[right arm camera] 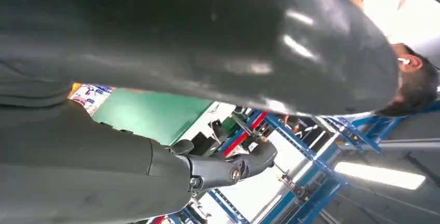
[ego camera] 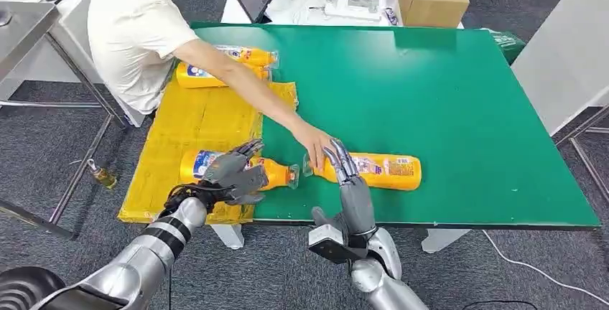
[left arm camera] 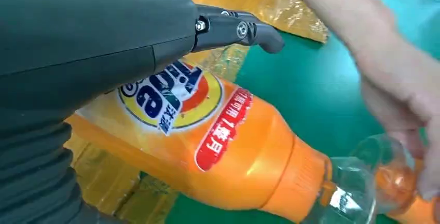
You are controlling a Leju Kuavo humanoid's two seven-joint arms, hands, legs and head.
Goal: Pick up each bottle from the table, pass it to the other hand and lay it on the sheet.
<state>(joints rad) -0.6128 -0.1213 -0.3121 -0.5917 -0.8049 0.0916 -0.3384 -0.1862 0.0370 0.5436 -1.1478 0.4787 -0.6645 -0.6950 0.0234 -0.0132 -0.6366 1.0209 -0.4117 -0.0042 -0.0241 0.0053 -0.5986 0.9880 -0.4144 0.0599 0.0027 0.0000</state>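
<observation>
Head view: left hand (ego camera: 233, 174) hovers open over bottle (ego camera: 276, 174) lying crosswise on sheet (ego camera: 194, 116); right hand (ego camera: 343, 170), fingers spread, nearest second bottle (ego camera: 384, 170), placed by person's hand (ego camera: 314, 141).

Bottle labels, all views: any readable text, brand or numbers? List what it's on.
"ide": partial blue brand letters on the round logo of the bottle under the left hand; the first letter is hidden by the hand.
Red sticker on the same bottle: white characters, too blurred to read.
Bottle by the right hand: label too small.
Far bottles: too small.
</observation>
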